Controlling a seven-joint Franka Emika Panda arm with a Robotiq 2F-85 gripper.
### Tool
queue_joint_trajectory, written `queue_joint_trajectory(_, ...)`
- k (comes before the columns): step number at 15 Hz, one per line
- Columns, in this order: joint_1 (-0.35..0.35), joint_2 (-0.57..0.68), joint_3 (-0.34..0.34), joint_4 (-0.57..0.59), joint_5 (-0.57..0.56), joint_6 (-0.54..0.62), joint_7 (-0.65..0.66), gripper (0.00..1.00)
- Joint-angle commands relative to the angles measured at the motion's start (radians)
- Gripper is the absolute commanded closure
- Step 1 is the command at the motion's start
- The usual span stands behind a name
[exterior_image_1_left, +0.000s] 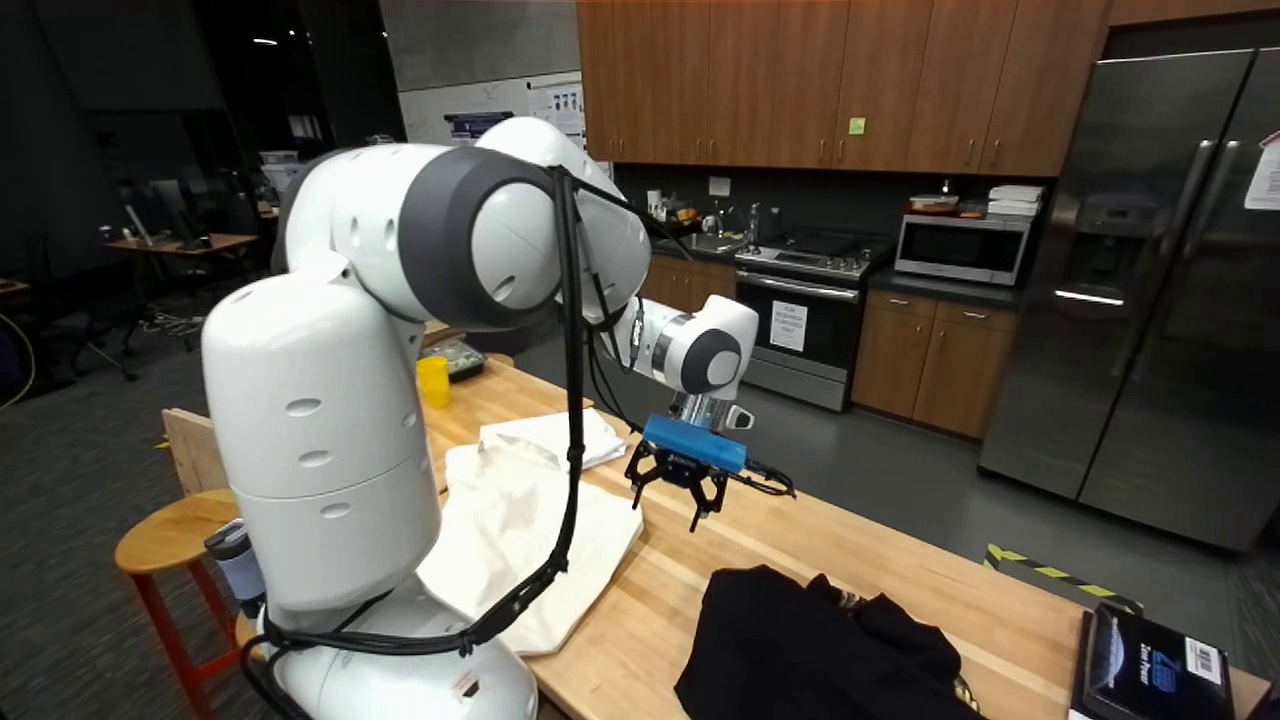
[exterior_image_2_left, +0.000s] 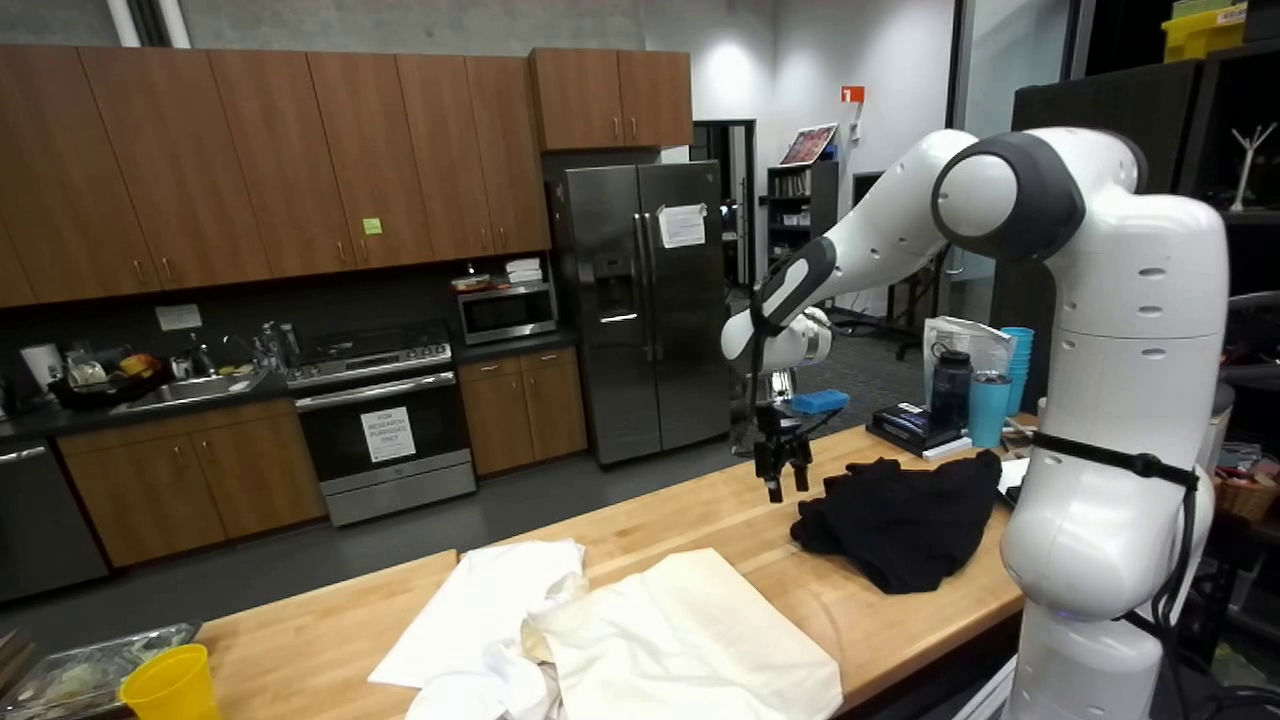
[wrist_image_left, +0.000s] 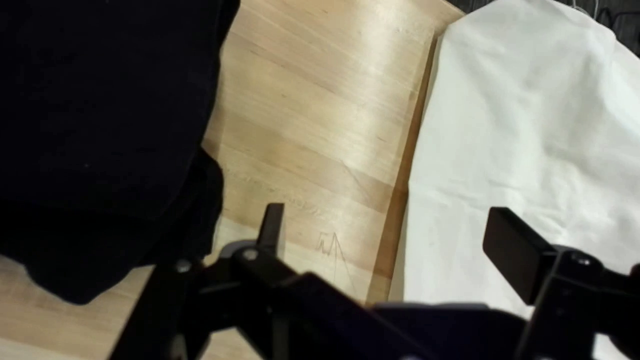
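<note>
Both exterior views show brown wall cabinets (exterior_image_2_left: 240, 160) behind a light wooden table (exterior_image_2_left: 730, 520). At the table's long edge farther from the cabinets rises the white Franka arm (exterior_image_1_left: 320, 430), reaching over the wood. Spread across the table's middle is a cream canvas cloth (exterior_image_2_left: 690, 640). Crumpled black cloth (exterior_image_2_left: 900, 520) lies toward one end of the table, apart from the cream canvas cloth. White cloth (exterior_image_2_left: 490, 600) covers wood near the table's cabinet-side edge, toward the opposite end. Above the table, between the cream and black cloths, hangs the Robotiq gripper (wrist_image_left: 392, 245), its fingers spread wide; the wrist view shows table wood and cream fabric through the gap. At the black cloth's end of the table rests a printed black box (exterior_image_1_left: 1160, 660). Toward the opposite end stands a yellow cup (exterior_image_1_left: 433, 381).
</note>
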Motion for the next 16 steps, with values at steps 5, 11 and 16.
queue_joint_trajectory(5, 0.077, 0.098, 0.109, -0.093, -0.272, 0.215, 0.065, 0.00)
queue_joint_trajectory(11, 0.162, 0.128, 0.207, -0.129, -0.289, 0.275, 0.179, 0.00)
queue_joint_trajectory(16, 0.166, 0.168, 0.188, -0.103, -0.273, 0.424, 0.387, 0.00)
